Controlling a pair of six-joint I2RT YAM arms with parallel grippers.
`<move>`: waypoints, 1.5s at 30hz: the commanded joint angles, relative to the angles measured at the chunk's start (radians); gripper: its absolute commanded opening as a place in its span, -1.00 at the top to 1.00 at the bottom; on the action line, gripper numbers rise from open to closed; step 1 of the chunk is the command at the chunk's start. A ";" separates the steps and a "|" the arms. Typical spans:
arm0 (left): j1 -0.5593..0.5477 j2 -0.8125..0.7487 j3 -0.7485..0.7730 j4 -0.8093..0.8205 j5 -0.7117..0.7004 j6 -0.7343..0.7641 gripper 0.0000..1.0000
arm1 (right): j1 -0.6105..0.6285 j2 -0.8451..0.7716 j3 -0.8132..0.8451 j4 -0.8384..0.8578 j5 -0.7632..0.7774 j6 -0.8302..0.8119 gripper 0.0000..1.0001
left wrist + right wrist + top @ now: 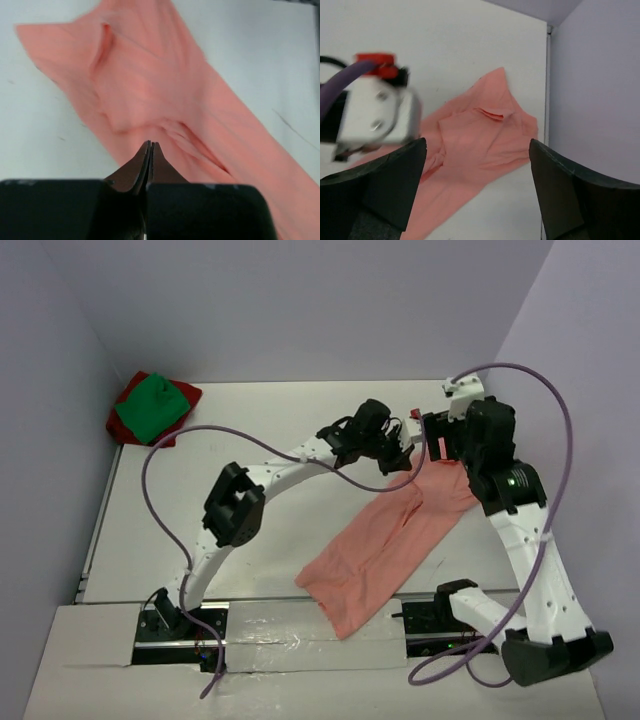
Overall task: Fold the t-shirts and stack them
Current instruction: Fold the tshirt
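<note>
Overhanging salmon shirt [380, 550], right arm [500, 470]; green shirt [152, 408] atop red shirt [188, 395], far-left

Quick headcount here: three t-shirts, so one salmon-pink tee [385, 540], one green tee [152, 408] and one dark red tee [190, 396]. Two robot arms [240, 505] [520, 530], two purple cables [570, 435], and just one table [250, 420].

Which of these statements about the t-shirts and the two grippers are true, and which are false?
1. The green t-shirt lies on the dark red t-shirt in the far left corner. True.
2. The salmon-pink t-shirt is stacked on them. False: it lies apart, on the right side of the table.
3. The right gripper is shut. False: its jaws stand wide open above the salmon-pink t-shirt.
4. The left gripper is shut. True.
</note>
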 commanded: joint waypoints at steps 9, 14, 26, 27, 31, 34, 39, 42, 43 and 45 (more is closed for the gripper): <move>0.024 0.345 0.337 0.218 0.023 -0.201 0.99 | -0.027 -0.238 -0.053 0.152 0.106 -0.033 -0.87; 0.022 0.391 0.326 0.358 0.112 -0.338 1.00 | -0.027 -0.267 -0.064 0.193 0.069 -0.036 -0.87; -0.082 0.494 0.442 0.516 0.074 -0.402 0.99 | -0.028 -0.288 -0.099 0.193 0.026 -0.027 -0.87; -0.088 0.505 0.461 0.493 0.081 -0.395 0.99 | -0.027 -0.293 -0.091 0.181 0.031 -0.032 -0.87; -0.125 0.503 0.453 0.378 0.025 -0.288 1.00 | -0.027 -0.319 -0.090 0.170 0.044 -0.047 -0.88; -0.154 0.515 0.493 0.213 -0.072 -0.173 1.00 | -0.027 -0.336 -0.073 0.154 0.043 -0.047 -0.88; -0.165 0.534 0.538 0.069 -0.241 -0.094 1.00 | -0.028 -0.354 -0.027 0.111 0.026 -0.035 -0.88; -0.165 0.537 0.526 0.042 -0.348 -0.060 1.00 | -0.028 -0.366 0.004 0.088 0.008 -0.027 -0.89; -0.165 0.541 0.529 0.033 -0.373 -0.050 1.00 | -0.027 -0.369 0.011 0.081 0.008 -0.024 -0.89; -0.150 0.551 0.532 0.028 -0.413 -0.054 1.00 | -0.027 -0.370 0.031 0.063 0.006 -0.026 -0.89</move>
